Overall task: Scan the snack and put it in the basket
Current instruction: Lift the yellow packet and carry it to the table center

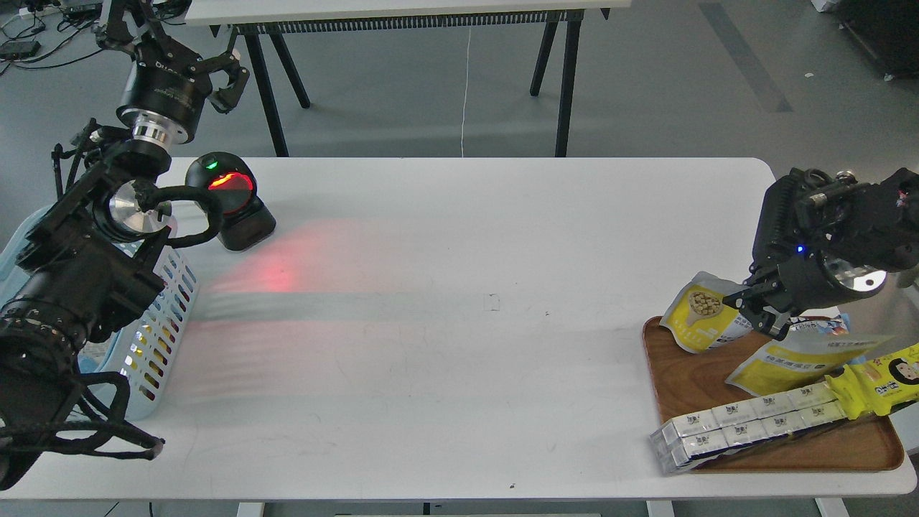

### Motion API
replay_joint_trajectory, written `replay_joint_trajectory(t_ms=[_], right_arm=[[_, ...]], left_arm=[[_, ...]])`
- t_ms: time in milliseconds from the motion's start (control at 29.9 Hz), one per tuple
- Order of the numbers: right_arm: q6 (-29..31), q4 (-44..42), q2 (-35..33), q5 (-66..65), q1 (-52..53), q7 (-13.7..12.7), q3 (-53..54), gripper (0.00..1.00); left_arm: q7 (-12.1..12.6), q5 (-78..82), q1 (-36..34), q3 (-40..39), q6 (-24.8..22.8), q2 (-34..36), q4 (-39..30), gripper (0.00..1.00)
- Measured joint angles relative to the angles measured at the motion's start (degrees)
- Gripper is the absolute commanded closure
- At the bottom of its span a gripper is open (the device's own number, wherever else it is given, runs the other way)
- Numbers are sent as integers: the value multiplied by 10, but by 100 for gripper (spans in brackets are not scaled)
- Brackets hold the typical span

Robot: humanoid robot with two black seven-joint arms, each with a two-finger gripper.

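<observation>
Head view: the robot looks down at a white table [459, 287] with its two black arms.
Snack: the snack [700, 312] is a small yellow and silver pouch with a round picture of tan balls. It sits at the tips of the right jaws, with its top edge lifted off the wooden tray [678, 380] and its bottom edge near the tray's far rim.
Right gripper: the right gripper [755, 309] points down and to the left. Its two fingers look pinched on the right edge of the snack, with almost no gap between them. I judge it has hold of the pouch.
Other pouch: a pouch without the round picture [800, 362] lies flat just below the right jaws.
Multipack: a long white multipack [747, 424] lies further below the right jaws, across the front of the tray.
Scanner: the black scanner [233, 201] glows red far off to the left of the right jaws, across the table, and throws red light on the table.
Basket: the light blue basket [161, 323] stands at the left edge of the table, under the left arm, well apart from the snack.
Left gripper: the left gripper [215, 75] is held high, above the scanner. Its fingers are spread open and hold nothing.
Done: I think the snack is just being picked up.
Left to do: carry it to the red light, scan it, then put it in the basket.
</observation>
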Motion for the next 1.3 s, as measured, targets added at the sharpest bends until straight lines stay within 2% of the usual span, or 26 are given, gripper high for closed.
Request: replay_joint_trajectory(t_ms=[267, 701, 935, 1303], right_arm=[[2, -3, 37, 22, 78, 7, 12, 100], [-8, -32, 179, 96, 98, 2, 70, 100], [-44, -74, 265, 145, 98, 5, 73, 100], [-61, -129, 384, 156, 81, 9, 73, 100]], left_arm=[[1, 0, -3, 2, 0, 0, 0, 1], [2, 0, -5, 3, 0, 0, -1, 1], [2, 0, -4, 3, 0, 0, -1, 1], [0, 0, -2, 4, 0, 0, -1, 1]])
